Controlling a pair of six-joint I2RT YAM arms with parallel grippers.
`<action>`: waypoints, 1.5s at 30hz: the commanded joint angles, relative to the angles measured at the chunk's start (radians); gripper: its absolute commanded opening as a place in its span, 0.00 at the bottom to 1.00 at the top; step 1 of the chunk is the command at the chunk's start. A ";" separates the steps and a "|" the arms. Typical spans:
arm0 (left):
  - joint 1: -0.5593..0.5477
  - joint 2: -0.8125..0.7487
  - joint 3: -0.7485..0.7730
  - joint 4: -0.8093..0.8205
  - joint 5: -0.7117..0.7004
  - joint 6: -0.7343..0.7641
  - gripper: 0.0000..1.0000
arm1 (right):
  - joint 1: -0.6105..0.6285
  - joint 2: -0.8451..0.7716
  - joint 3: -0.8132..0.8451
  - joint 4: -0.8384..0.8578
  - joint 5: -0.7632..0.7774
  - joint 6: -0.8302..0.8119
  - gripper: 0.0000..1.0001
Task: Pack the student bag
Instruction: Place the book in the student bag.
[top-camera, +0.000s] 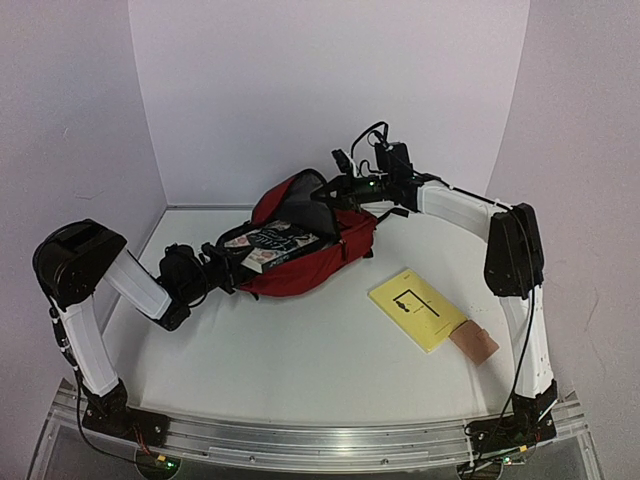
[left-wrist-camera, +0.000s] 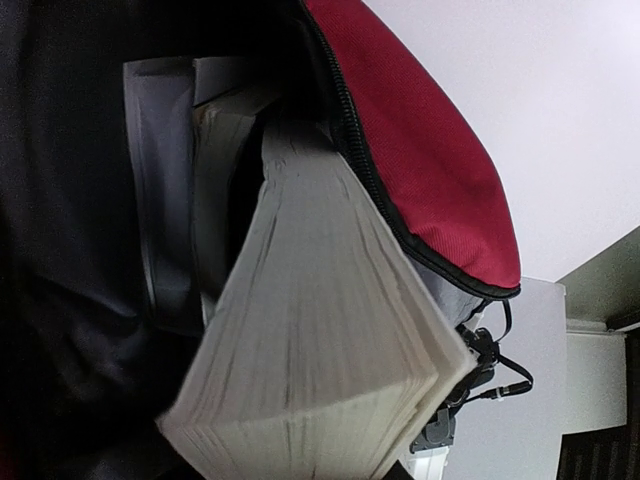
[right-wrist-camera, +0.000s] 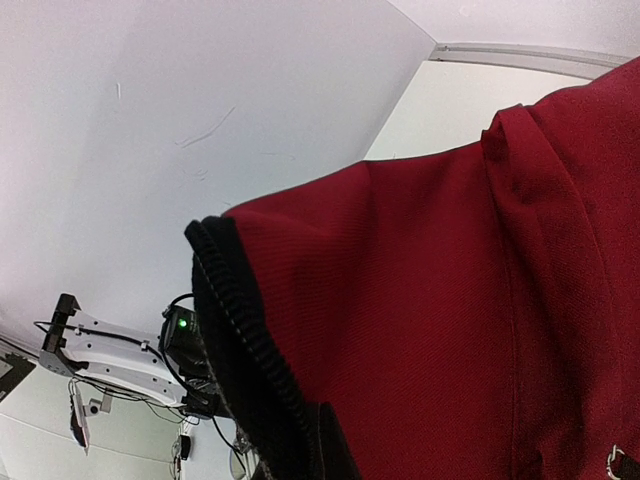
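Observation:
The student bag, dark red with black zips, lies open mid-table with its mouth facing left. A thick book with a dark printed cover sticks partly out of that mouth. My left gripper is shut on the book's near end. In the left wrist view the book's pale page edges fill the frame and hide my fingers, pointing into the dark lining under the red flap. My right gripper is shut on the bag's upper rim, holding it raised. Red fabric and black zip hide its fingers.
A yellow book lies flat on the table right of the bag, and a small pinkish-brown item touches its near corner. Grey flat shapes stand inside the bag beside the thick book. White walls close in the back and sides.

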 joint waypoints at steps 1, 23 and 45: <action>-0.019 -0.025 0.124 0.050 0.027 0.043 0.00 | 0.009 -0.085 0.008 0.079 -0.050 0.015 0.00; -0.089 0.002 0.348 -0.483 -0.036 0.253 0.41 | 0.014 -0.069 -0.038 0.179 -0.038 0.126 0.00; -0.131 -0.118 0.327 -0.779 -0.130 0.327 0.10 | 0.005 -0.058 -0.057 0.185 0.004 0.173 0.00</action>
